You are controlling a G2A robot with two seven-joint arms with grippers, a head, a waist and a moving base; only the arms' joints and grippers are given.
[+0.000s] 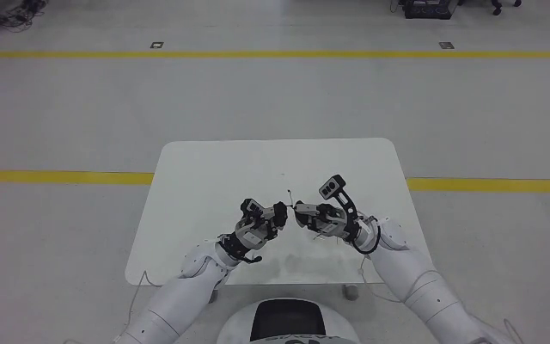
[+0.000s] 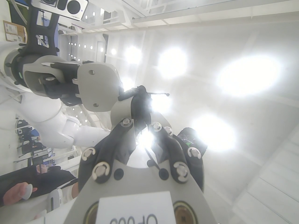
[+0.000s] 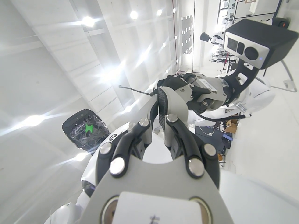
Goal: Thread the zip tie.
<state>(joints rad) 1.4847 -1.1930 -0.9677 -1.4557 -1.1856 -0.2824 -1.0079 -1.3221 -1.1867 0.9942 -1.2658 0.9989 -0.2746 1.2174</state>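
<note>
Above a white surface (image 1: 215, 172), left claw (image 2: 142, 107) and right claw (image 3: 158, 99) both pinch the tie (image 3: 135, 90); steady tip-to-head alignment looks crucial.

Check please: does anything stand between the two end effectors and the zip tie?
Nothing visible does. The left end effector and the right end effector meet above the table, both closed on the zip tie.

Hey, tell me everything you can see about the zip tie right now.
The zip tie is a thin black strip, plastic by the look, held in the air above the white table. The left gripper and right gripper meet tip to tip, both shut on it. One free end with a small blocky head pokes out past the fingertips, nearly straight; another stretch runs back between the left gripper's fingers.
</note>
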